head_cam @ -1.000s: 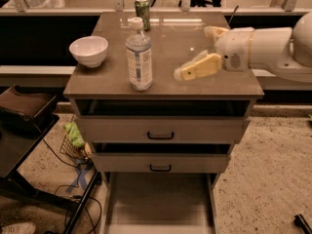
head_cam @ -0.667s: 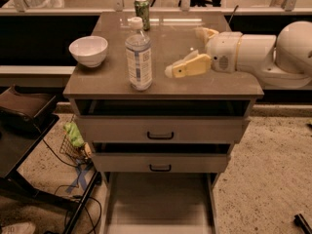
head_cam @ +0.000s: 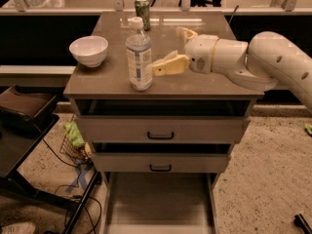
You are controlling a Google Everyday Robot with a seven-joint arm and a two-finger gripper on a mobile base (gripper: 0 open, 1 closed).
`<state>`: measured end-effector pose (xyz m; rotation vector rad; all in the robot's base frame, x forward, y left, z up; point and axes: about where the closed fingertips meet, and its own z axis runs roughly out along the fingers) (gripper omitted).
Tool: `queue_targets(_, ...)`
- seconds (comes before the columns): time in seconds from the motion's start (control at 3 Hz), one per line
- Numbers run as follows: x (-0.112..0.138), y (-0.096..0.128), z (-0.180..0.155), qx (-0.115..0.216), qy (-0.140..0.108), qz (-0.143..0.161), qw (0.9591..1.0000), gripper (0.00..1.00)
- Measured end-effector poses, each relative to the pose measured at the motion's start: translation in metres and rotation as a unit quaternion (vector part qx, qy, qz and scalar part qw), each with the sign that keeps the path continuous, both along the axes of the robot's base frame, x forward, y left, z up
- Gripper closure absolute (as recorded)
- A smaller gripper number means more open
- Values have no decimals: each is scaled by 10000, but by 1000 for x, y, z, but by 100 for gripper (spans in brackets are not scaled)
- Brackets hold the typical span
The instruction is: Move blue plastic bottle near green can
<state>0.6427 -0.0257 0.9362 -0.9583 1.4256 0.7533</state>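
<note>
The blue plastic bottle (head_cam: 139, 55) stands upright near the front of the brown cabinet top (head_cam: 214, 82), clear with a white cap and a pale label. The green can (head_cam: 142, 7) stands upright at the back edge, well behind the bottle. My gripper (head_cam: 168, 50) reaches in from the right on a white arm. It is open, with one cream finger (head_cam: 168, 66) just right of the bottle's middle and the other finger (head_cam: 186, 32) farther back. It holds nothing.
A white bowl (head_cam: 88, 50) sits at the left of the cabinet top. Below are two drawers with black handles (head_cam: 160, 136), and the bottom drawer is pulled out. A dark stand (head_cam: 24, 116) and cables lie on the floor at the left.
My gripper has moved left across the cabinet top toward the bottle. The bottle, can and bowl have not moved.
</note>
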Motion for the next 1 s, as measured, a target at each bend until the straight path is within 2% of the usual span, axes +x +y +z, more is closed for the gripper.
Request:
queue_targets(0.67, -6, 52, 5, 181, -168, 434, 9988, 2)
queue_targets(1.0, -8, 72, 3, 135, -142, 605, 9980, 23)
